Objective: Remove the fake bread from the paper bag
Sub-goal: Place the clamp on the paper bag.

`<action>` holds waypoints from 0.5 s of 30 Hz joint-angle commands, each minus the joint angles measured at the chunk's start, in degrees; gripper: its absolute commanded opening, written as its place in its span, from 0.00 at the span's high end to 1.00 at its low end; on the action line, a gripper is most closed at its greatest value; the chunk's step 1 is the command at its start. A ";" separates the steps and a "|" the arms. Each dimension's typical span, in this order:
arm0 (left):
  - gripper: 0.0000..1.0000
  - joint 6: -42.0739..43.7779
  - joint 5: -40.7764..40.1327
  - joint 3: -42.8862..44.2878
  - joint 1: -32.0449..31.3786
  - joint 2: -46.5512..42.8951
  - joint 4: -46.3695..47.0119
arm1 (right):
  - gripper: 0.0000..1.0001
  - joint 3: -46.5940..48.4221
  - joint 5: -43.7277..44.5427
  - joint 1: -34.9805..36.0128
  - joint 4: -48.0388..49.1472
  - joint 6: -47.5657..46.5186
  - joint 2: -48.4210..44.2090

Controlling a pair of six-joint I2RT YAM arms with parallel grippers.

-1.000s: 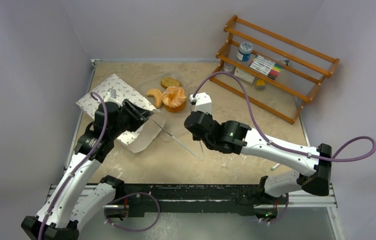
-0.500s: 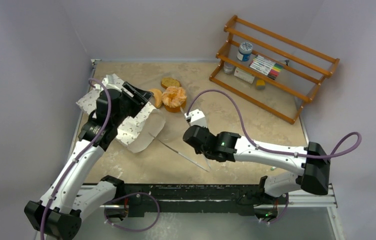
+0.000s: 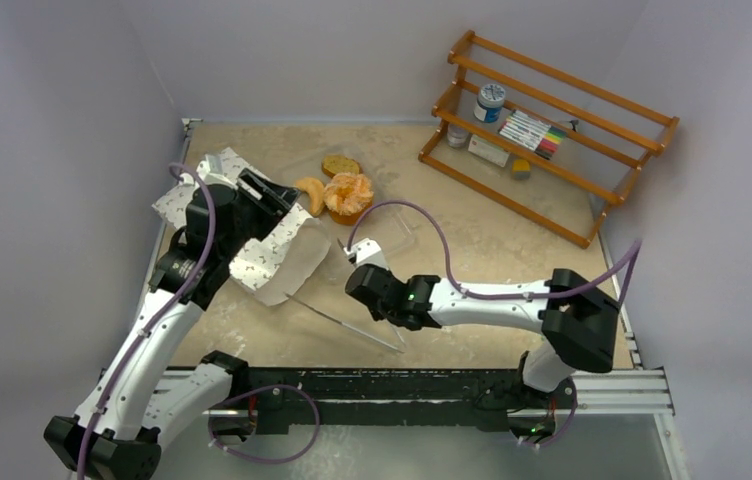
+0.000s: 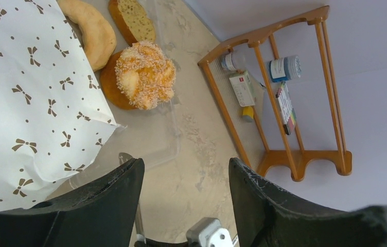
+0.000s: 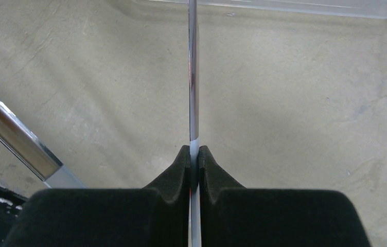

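Observation:
The white paper bag [image 3: 274,256] with small dark bows lies crumpled at the left, its mouth facing the table's middle. Above its back part hovers my left gripper [image 3: 260,196], open and empty [image 4: 186,164]; the bag [image 4: 27,103] shows at the left of its wrist view. Outside the bag, the fake bread sits together: a croissant [image 3: 309,192], a swirled bun [image 3: 349,193] and a brown slice [image 3: 340,165]. The left wrist view shows the bun [image 4: 145,74] and croissant [image 4: 91,28] too. My right gripper [image 5: 194,152] is shut on metal tongs [image 5: 193,77], near the bag's mouth [image 3: 384,312].
A clear plastic tray [image 3: 397,228] lies under the pastries. The tongs [image 3: 347,318] stretch from the bag's mouth toward the near edge. A wooden rack [image 3: 552,130] with a jar, markers and small items stands at the back right.
The left jaws have widened and the bag's back end has stayed about as it was. The right arm has drawn back toward the near edge, carrying the tongs.

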 commanded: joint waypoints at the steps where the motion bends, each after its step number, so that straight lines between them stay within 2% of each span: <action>1: 0.39 1.67 -0.67 -0.29 0.28 -1.69 -0.60 | 1.00 0.83 0.68 -0.57 7.69 -2.11 3.15; 15: 0.39 1.71 -0.25 -1.92 0.23 -4.73 -3.30 | 1.00 10.18 -0.53 -4.64 11.11 -6.10 14.63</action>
